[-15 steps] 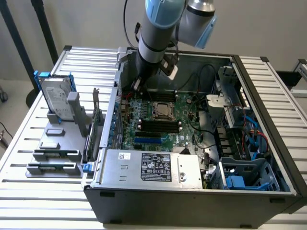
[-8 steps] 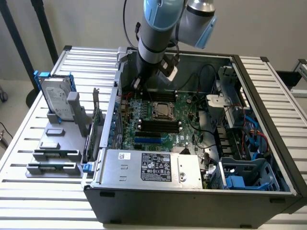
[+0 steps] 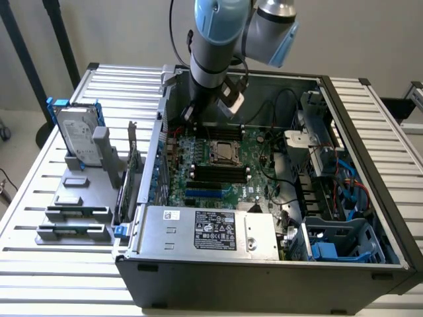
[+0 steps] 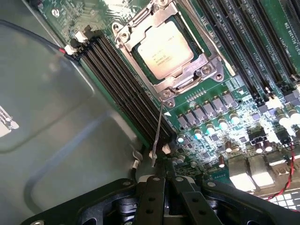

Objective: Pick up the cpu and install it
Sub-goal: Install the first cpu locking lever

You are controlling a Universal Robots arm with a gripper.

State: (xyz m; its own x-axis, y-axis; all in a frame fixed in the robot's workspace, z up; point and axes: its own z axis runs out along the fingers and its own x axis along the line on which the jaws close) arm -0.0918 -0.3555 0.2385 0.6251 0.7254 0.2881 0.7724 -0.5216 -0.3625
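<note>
Silver cpu [image 4: 165, 49] lies in the motherboard socket [image 4: 199, 65], the pincer [image 4: 165, 178] pressed together nearby.

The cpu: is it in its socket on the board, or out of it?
In. The cpu lies flat inside the metal socket frame, its silver top facing up.

The small flat square cpu [image 4: 165, 49] is shiny silver with a pale rim, the motherboard [image 4: 220, 93] green striped with black slots, the hand [image 4: 165, 180] matte black, the drive's plastic bracket [image 3: 58, 104] blue, the ribbed metal desk [image 3: 39, 264] pale grey.
</note>
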